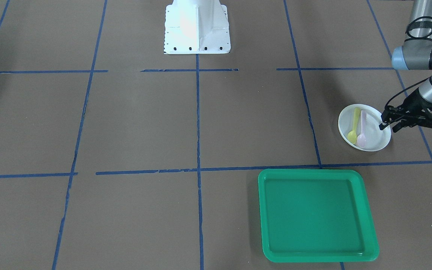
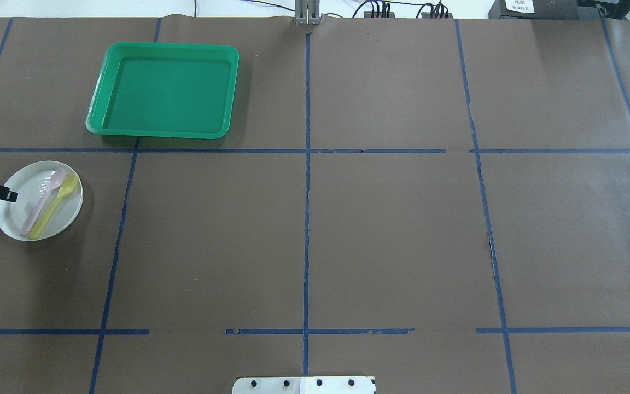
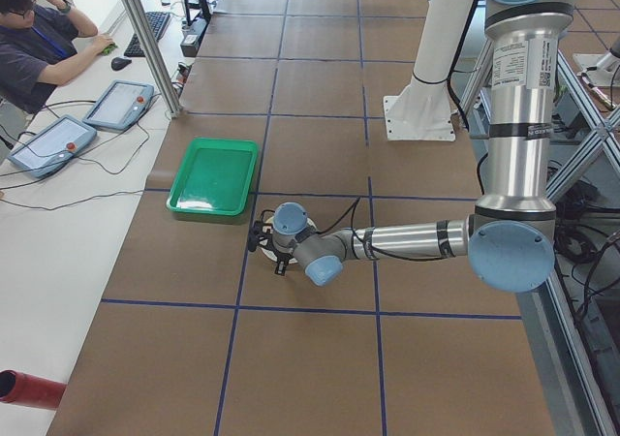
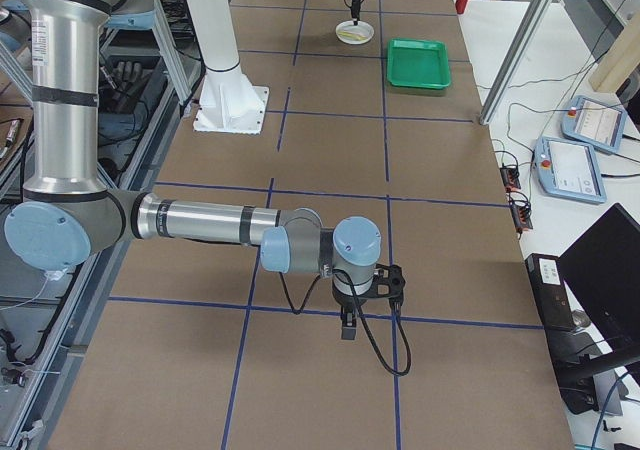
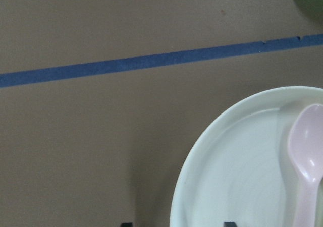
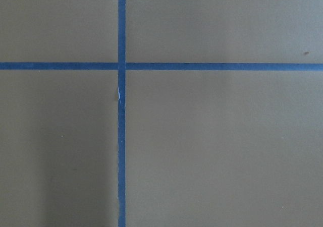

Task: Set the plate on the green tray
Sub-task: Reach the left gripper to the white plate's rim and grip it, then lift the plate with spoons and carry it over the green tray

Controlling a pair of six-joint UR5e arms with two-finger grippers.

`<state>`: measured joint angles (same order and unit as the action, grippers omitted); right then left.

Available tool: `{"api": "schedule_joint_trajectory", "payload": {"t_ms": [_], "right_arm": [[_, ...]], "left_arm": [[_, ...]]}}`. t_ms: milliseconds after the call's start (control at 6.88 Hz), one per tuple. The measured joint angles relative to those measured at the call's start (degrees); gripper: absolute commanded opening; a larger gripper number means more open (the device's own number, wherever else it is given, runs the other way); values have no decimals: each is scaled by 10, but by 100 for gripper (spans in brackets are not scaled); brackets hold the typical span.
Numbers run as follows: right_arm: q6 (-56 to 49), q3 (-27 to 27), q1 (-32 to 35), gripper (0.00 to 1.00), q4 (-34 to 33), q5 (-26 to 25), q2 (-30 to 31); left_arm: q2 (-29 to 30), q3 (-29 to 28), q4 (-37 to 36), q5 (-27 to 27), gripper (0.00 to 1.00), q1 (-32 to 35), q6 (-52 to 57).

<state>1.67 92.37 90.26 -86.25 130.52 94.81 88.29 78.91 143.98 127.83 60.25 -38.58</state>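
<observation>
The white plate (image 1: 375,132) lies on the brown table with a yellow spoon (image 1: 354,126) and a pink spoon (image 1: 362,129) in it. It also shows in the overhead view (image 2: 65,212). The green tray (image 1: 313,213) lies empty just beyond it, apart from it, and shows in the overhead view (image 2: 164,90). My left gripper (image 1: 388,128) is open and low at the plate's outer edge. In the left wrist view the plate's rim (image 5: 181,186) lies between the two fingertips. My right gripper (image 4: 350,315) shows only in the right side view, and it is open.
Blue tape lines (image 2: 307,164) divide the brown table into squares. The white robot base (image 1: 197,28) stands at the table's near edge. An operator (image 3: 39,39) sits by two teach pendants (image 3: 92,121) beyond the far side.
</observation>
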Motion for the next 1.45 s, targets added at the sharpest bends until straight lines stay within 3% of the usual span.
{"api": "schedule_joint_trajectory", "payload": {"t_ms": [291, 727, 873, 1164, 1455], "right_arm": [[0, 0, 0, 100, 0, 0, 0], [0, 0, 0, 100, 0, 0, 0], [0, 0, 0, 100, 0, 0, 0], [0, 0, 0, 100, 0, 0, 0], [0, 0, 0, 100, 0, 0, 0]], "left_arm": [[0, 2, -1, 9, 0, 0, 1], [24, 10, 3, 160, 0, 22, -16], [53, 11, 1, 178, 0, 30, -53], [141, -1, -6, 182, 0, 33, -167], [234, -61, -32, 131, 0, 32, -251]]}}
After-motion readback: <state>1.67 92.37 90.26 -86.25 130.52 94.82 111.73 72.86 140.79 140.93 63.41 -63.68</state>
